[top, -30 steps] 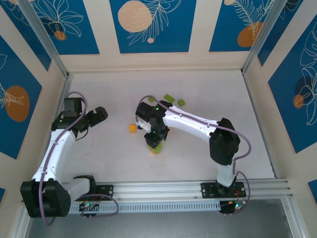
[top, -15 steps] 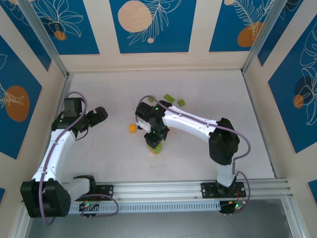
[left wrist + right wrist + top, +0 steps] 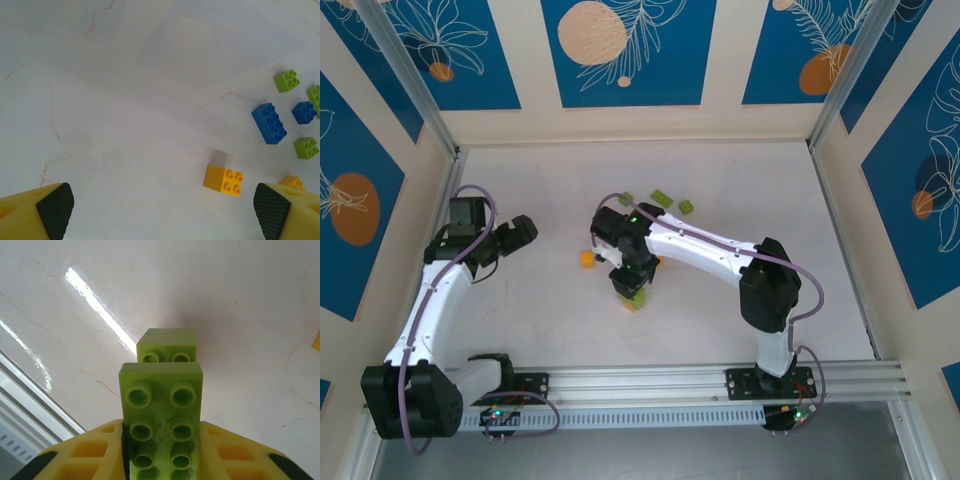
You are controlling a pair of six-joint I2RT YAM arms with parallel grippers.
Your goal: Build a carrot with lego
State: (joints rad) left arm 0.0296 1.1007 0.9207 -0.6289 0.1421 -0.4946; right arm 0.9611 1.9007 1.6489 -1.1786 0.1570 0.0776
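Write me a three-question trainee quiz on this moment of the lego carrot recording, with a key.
1. True or false: the left end effector is shut on the orange brick.
2. What colour is the held brick in the right end effector? A blue, B lime green, C black.
3. How many blue bricks lie on the table in the left wrist view?
Key: 1 false, it stands open and the orange brick lies loose ahead; 2 B; 3 two.

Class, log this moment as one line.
left gripper: open, empty | right gripper: shut on lime green studded plastic brick | orange studded brick: loose
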